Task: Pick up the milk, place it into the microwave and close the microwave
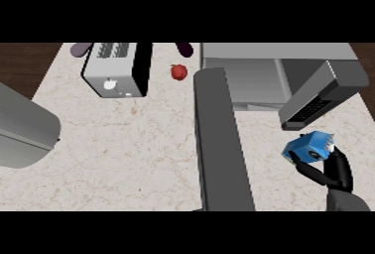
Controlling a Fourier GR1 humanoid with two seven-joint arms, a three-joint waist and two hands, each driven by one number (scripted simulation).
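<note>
milk [311, 148] is being held in the right hand [322, 171], fingers curled round it, just right of the open door [219, 149] and outside the microwave [242, 82], so it's probably needing to be swung inside next.

Right hand [333, 173] black, slim fingers; right forearm [345, 202] dark grey, smooth, rounded.

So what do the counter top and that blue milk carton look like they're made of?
The counter top looks like smooth stone, perhaps marble: pale beige with thin brownish veins. The milk carton, held in the right hand, looks like matte printed cardboard: flat blue faces with straight edges, though plastic cannot be ruled out.
</note>
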